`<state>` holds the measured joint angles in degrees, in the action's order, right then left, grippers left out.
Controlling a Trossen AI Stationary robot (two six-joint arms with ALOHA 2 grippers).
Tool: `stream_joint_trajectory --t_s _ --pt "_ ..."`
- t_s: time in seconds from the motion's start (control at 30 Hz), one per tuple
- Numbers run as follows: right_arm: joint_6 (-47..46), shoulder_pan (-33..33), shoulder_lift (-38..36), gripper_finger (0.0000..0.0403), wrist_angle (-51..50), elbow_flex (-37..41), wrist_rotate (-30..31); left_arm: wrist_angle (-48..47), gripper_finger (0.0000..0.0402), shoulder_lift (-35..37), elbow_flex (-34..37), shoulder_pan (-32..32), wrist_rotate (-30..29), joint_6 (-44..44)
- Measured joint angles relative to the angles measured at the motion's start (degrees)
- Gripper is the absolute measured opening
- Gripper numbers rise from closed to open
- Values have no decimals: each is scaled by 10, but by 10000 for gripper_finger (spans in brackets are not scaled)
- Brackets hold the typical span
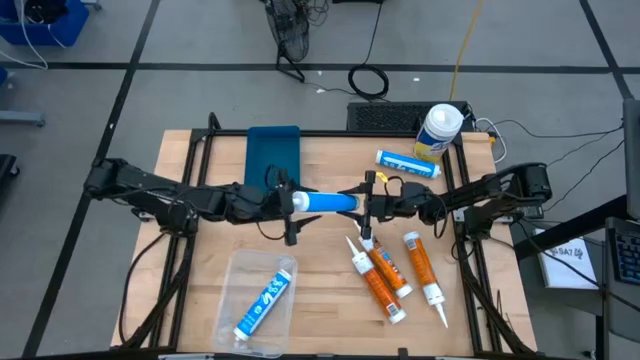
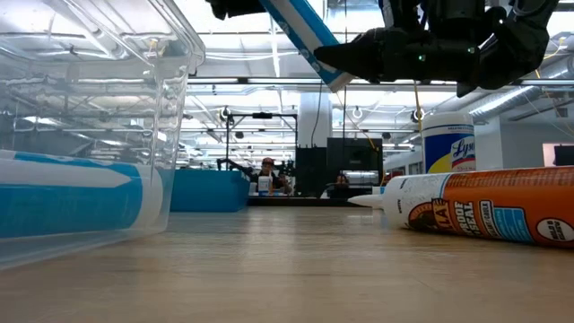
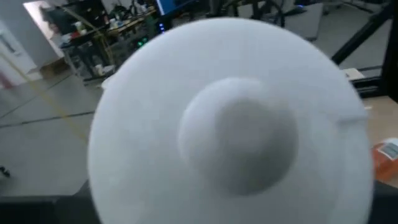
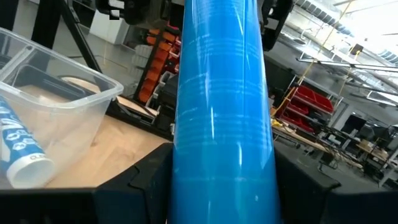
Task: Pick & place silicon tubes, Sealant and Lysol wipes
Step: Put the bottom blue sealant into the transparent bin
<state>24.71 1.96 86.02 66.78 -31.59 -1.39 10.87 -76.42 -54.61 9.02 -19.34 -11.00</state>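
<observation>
Beyond my worktop (image 1: 320, 310), pale wood in a black frame, I'm looking at a grey floor (image 1: 180, 40) crossed by dark lines. A coiled black cable (image 1: 368, 80) lies on it past the far edge, and a blue bin (image 1: 45, 20) sits by the far left corner. Level across the table, I see a big workshop: bright ceiling light strips (image 2: 269, 85), a white column (image 2: 316, 121), a person (image 2: 267, 175) seated at a distant desk. Red shelving (image 4: 311, 102) shows off to one side.

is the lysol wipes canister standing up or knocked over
Upright. The Lysol wipes stand at the table's far right corner, white domed lid on top; the low view shows the canister vertical behind the orange tubes.
</observation>
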Motion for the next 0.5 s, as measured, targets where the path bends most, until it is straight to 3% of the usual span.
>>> stream_joint_trajectory --t_s 0.5 --pt "-22 4 0 209 6 0 -30 25 285 -1 0 0 17 -17"
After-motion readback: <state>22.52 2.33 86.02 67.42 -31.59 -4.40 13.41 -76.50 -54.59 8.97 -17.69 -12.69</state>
